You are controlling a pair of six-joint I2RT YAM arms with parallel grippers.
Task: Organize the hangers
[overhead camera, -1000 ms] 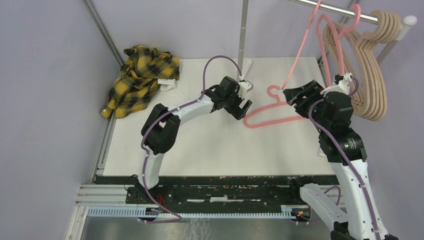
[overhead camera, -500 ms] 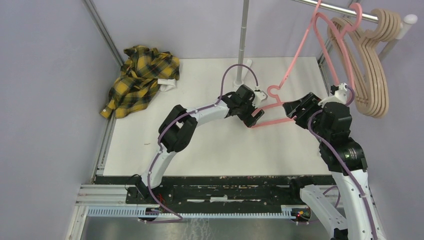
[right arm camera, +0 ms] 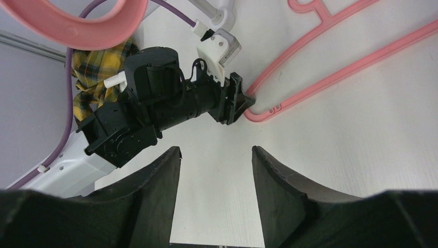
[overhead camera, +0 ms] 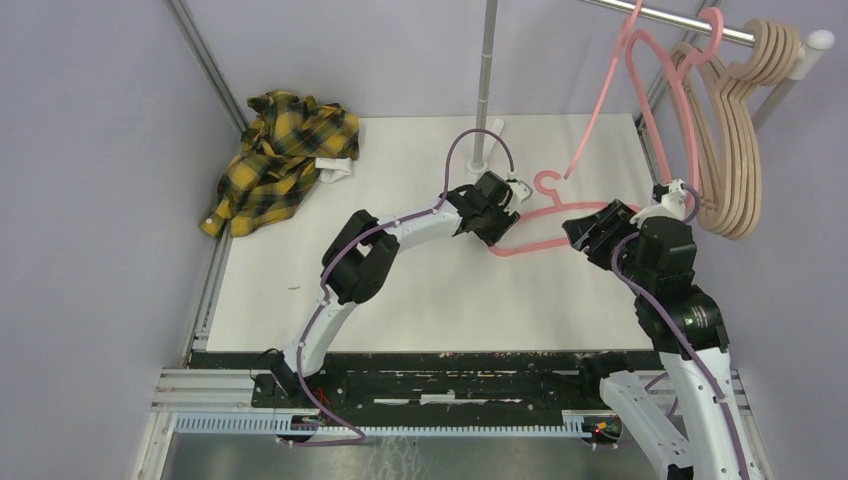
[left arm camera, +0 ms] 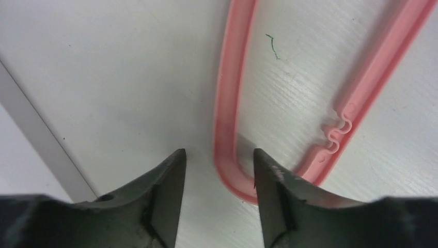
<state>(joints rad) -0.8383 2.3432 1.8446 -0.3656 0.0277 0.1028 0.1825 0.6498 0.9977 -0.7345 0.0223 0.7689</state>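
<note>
No readable text, label, brand, number or sign shows on anything in view.

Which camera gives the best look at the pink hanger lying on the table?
Top external: the pink hanger shows its hook and most of its outline, with parts of both ends hidden behind the claws. Left wrist shows just one rounded corner inside the open left claw. Right wrist shows that half, with the hook cropped.

Top camera looks down from behind; both wrist views share the pink hanger (left arm camera: 227,103).
</note>
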